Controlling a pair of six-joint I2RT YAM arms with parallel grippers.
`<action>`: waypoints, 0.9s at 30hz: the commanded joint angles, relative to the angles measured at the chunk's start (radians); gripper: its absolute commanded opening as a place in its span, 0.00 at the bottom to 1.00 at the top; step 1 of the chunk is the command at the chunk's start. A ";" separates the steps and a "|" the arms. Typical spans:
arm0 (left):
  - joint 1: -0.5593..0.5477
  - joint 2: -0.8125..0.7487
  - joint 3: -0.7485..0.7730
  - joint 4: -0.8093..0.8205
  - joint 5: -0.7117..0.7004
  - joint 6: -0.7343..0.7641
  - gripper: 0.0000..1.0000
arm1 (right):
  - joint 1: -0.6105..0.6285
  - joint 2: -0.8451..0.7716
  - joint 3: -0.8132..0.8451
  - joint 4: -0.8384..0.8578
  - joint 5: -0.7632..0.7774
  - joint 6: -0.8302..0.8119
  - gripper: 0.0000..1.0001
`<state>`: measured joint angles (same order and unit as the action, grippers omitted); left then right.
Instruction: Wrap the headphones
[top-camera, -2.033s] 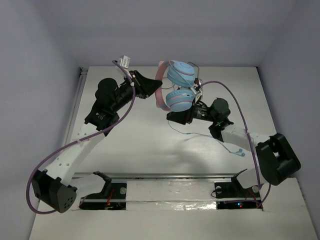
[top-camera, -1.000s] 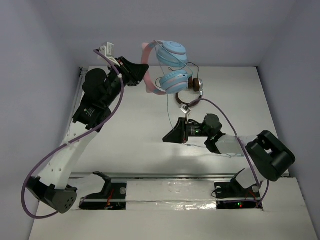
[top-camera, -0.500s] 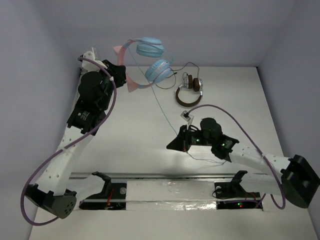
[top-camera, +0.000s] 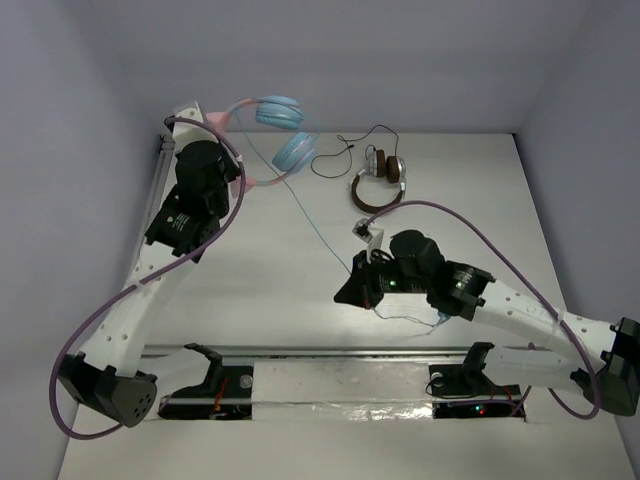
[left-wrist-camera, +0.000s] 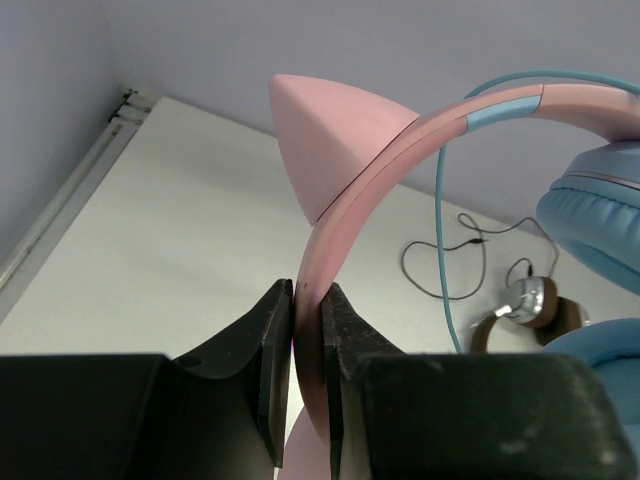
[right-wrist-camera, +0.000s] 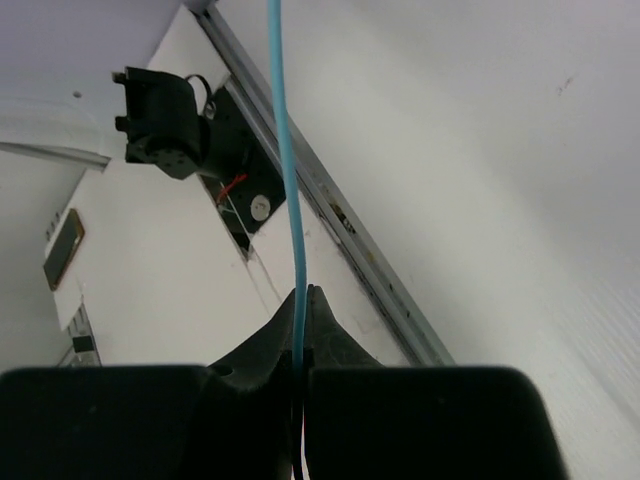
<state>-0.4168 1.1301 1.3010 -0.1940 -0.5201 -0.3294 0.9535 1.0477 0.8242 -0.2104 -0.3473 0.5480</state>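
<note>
- My left gripper (left-wrist-camera: 305, 300) is pinching the pink headband (left-wrist-camera: 400, 140) of the headphones (top-camera: 285, 130), fingers pressed onto both faces of the band.
- Headphones hang in the air over the far-left corner of the desk (top-camera: 250, 280), clear of the surface, with both blue ear cups (top-camera: 293, 152) dangling off to the right of my grip.
- My right gripper (right-wrist-camera: 303, 300) is pressed together on the thin blue cable (right-wrist-camera: 285, 150). It sits low, near the middle of the near edge.
- Cable (top-camera: 320, 225) runs as one straight, taut line from the cups down to the right gripper; the rest trails loose on the desk behind it.
- Step in hand, as I judge it: cable is stretched out, ready to be wound round the headphones.
- To do it well: let the line feed through the right fingers with light tension rather than clamping hard, or the pull could drag the band out of the left pinch.
- Left grip is at the band's middle, so the cups can swing; I'd move slowly and lay each turn between the cups.
- Steer wide of the brown headphones (top-camera: 380, 185) and their dark lead at the far edge, so the two cables don't snag.
</note>
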 joint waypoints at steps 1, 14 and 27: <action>0.006 0.002 -0.002 0.050 -0.054 0.019 0.00 | 0.031 0.000 0.116 -0.145 0.090 -0.048 0.00; -0.046 0.062 -0.084 -0.079 -0.038 0.043 0.00 | 0.065 0.136 0.464 -0.428 0.208 -0.226 0.00; -0.226 0.108 -0.196 -0.117 0.087 0.055 0.00 | 0.074 0.273 0.714 -0.581 0.341 -0.332 0.00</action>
<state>-0.6182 1.2625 1.1057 -0.3607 -0.4763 -0.2672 1.0210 1.3178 1.4868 -0.7528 -0.0631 0.2619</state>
